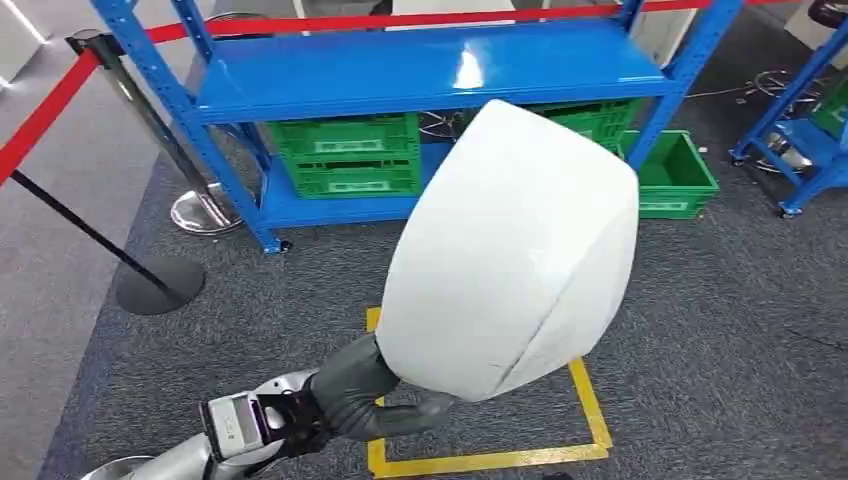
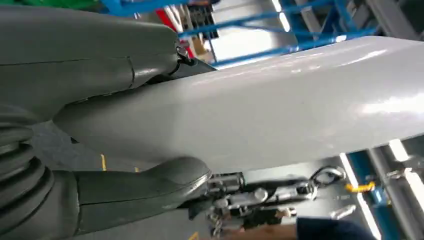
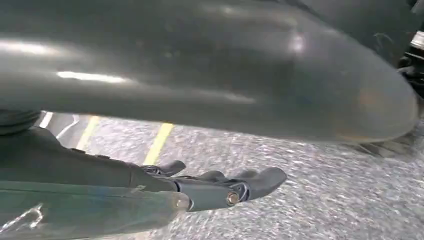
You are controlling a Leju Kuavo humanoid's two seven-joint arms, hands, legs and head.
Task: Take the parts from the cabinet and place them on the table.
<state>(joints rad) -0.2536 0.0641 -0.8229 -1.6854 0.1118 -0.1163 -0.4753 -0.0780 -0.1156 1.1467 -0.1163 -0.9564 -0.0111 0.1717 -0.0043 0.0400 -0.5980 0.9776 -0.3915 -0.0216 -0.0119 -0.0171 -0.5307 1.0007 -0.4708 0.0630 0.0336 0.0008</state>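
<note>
- The part (image 1: pixel 510 250), a big white rounded shell, is off the cabinet (image 1: pixel 420 70) and in the air in front of it, above the yellow floor square (image 1: pixel 590 400).
- The left hand (image 1: pixel 380 395) holds it: thumb (image 2: pixel 145 182) on one face, fingers (image 2: pixel 90 60) on the other, pinching the shell's near rim.
- The right hand (image 3: pixel 220 187) has its fingers stretched out over the carpet; whether it touches the shell or bears any weight I cannot tell.
- Handling, as a judgement: it looks thin-walled, stiff and light for its bulk, with a smooth glossy skin that could slip. Bulk, not weight, is the trouble, since it blocks much of the head view.
- A rim pinch alone may let it swing; a second support under the curved belly would steady it.
- Surface and room: grey carpet, green crates (image 1: pixel 345 155) on the cabinet's lower shelf and one on the floor at its right end, a red barrier rope (image 1: pixel 45 115) on posts at the left. The table is not seen.
</note>
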